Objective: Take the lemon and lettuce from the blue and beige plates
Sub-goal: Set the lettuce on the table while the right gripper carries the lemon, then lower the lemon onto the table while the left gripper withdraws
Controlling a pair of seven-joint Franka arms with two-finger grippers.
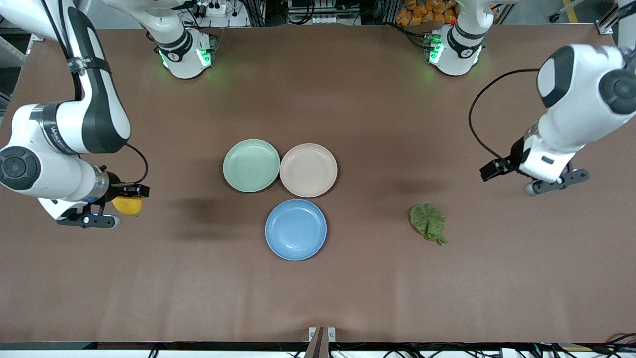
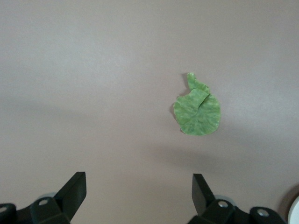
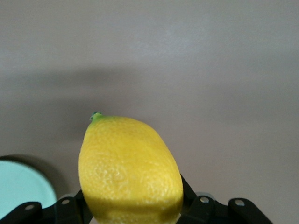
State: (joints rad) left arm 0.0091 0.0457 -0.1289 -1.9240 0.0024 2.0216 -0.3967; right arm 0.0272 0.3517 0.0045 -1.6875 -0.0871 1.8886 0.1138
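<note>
My right gripper (image 1: 125, 198) is shut on the yellow lemon (image 1: 127, 205) and holds it over the table at the right arm's end, apart from the plates. In the right wrist view the lemon (image 3: 131, 168) fills the space between the fingers. The crinkled green lettuce (image 1: 428, 222) lies flat on the table, between the blue plate (image 1: 296, 229) and the left arm's end. My left gripper (image 1: 493, 170) is open and empty over the table near the lettuce (image 2: 197, 109), not touching it. The blue plate and the beige plate (image 1: 308, 170) hold nothing.
A mint-green plate (image 1: 251, 165) with nothing on it touches the beige plate on the side toward the right arm's end; its rim shows in the right wrist view (image 3: 18, 186). The three plates sit clustered at the table's middle. Brown table surface surrounds them.
</note>
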